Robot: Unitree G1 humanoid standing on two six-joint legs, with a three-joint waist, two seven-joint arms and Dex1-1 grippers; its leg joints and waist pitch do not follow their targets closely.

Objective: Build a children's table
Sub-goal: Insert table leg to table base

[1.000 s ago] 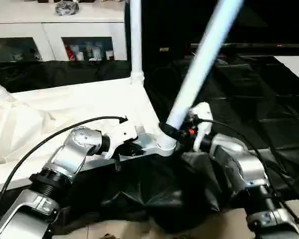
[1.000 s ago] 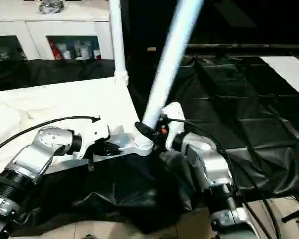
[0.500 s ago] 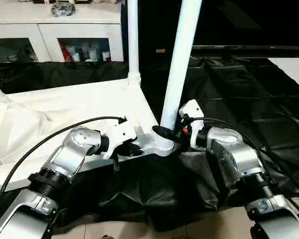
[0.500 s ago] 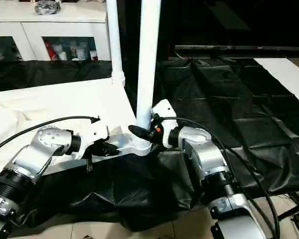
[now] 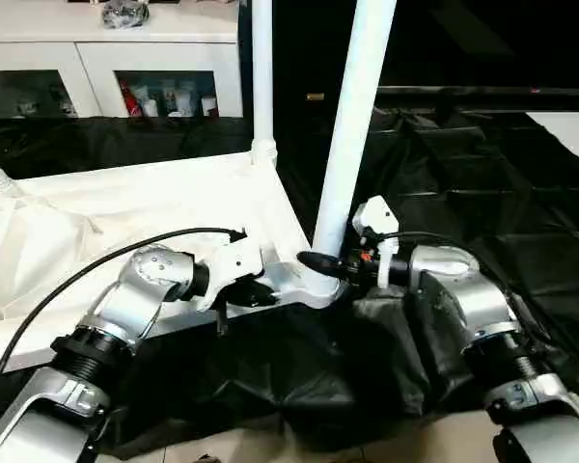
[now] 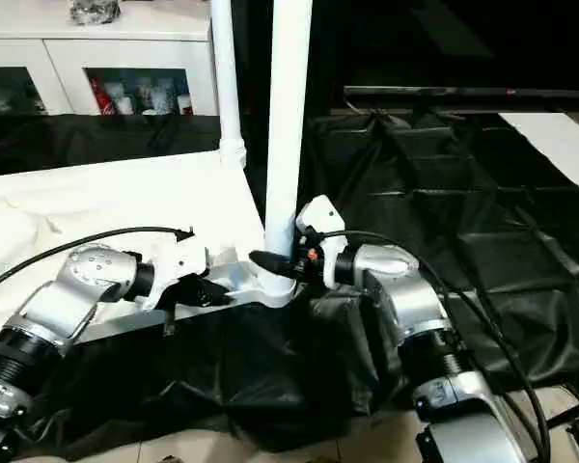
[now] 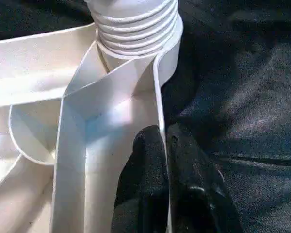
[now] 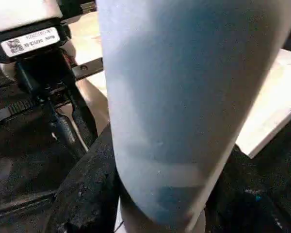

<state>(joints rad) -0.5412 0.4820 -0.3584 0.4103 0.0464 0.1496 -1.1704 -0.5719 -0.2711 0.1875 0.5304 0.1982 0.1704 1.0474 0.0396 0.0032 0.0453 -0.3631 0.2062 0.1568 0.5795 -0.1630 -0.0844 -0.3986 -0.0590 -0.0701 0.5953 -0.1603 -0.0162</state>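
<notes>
The right gripper clasps the foot of a white leg standing nearly upright in the corner socket of the upturned tabletop. The left gripper pinches the tabletop's rim just beside that socket, fingers nearly together. If the leg leans as it is pressed or turned, it may jam or pop out, and the tabletop could slide on the black sheet. A coded label shows in the right wrist view; its print is unreadable.
</notes>
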